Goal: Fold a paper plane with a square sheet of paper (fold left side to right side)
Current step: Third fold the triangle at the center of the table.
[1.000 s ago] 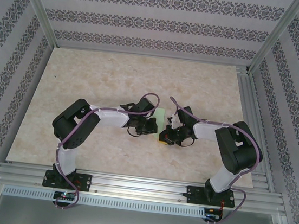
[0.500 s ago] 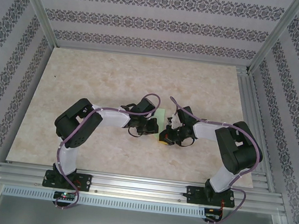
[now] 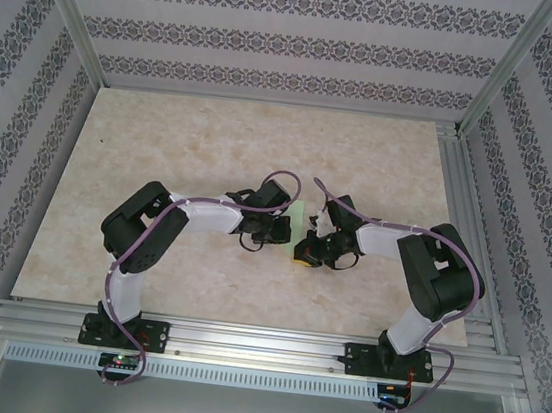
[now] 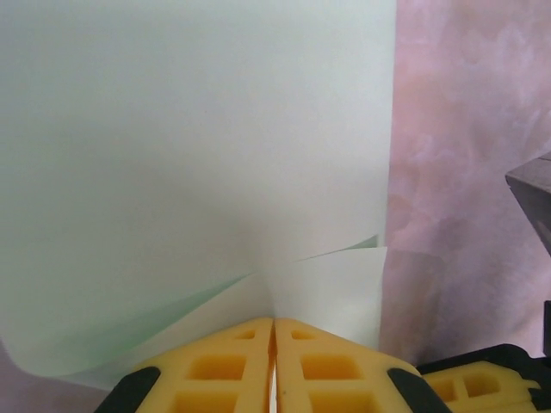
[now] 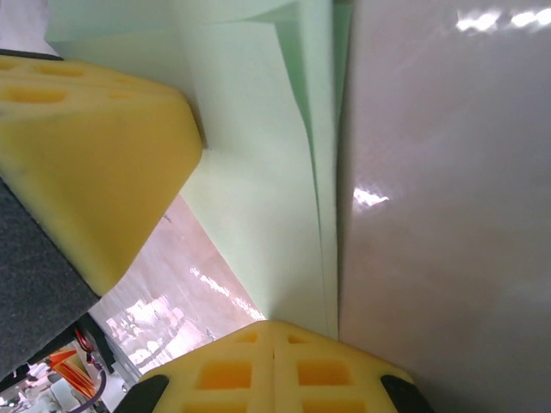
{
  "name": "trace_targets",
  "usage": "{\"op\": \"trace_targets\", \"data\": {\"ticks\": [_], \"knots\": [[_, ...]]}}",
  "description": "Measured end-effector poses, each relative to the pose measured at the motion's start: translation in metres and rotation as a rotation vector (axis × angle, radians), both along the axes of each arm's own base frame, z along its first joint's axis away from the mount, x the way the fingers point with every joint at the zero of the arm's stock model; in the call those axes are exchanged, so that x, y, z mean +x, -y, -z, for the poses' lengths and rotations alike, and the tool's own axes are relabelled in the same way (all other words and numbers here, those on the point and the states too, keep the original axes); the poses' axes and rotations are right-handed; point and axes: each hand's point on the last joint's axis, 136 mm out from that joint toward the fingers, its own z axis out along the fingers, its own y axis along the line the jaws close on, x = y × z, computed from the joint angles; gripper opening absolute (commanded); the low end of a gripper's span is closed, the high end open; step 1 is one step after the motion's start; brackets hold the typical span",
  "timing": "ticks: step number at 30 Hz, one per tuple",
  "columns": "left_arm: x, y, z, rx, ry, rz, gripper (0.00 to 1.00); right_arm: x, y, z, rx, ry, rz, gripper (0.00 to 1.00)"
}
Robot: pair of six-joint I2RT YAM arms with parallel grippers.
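Two tools meet at the middle of the worktop (image 3: 183,145) over the square sheet of paper (image 4: 189,155), which lies there partly doubled; the left tool (image 4: 274,323) pinches a lifted layer, we judge to carry it rightward; the right tool (image 5: 274,327), fingers pressed together, bears on the stacked edges, likely pinning them against sliding

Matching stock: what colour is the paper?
Pale mint green thin paper sheet, clearest in left wrist view.
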Motion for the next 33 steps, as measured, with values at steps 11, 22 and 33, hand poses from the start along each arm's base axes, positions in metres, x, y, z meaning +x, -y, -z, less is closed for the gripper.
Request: {"op": "trace_targets", "data": {"ticks": [11, 22, 33], "knots": [[0.023, -0.027, 0.0, 0.07, 0.094, -0.051, 0.15, 0.0, 0.0, 0.0, 0.0, 0.001, 0.0, 0.0], [0.049, -0.061, -0.003, 0.068, 0.175, -0.122, 0.18, 0.001, 0.001, 0.0, -0.005, 0.002, 0.002, 0.0], [0.042, -0.057, -0.06, -0.014, 0.265, -0.083, 0.18, 0.0, 0.002, 0.0, -0.015, -0.002, 0.004, 0.0]]}}
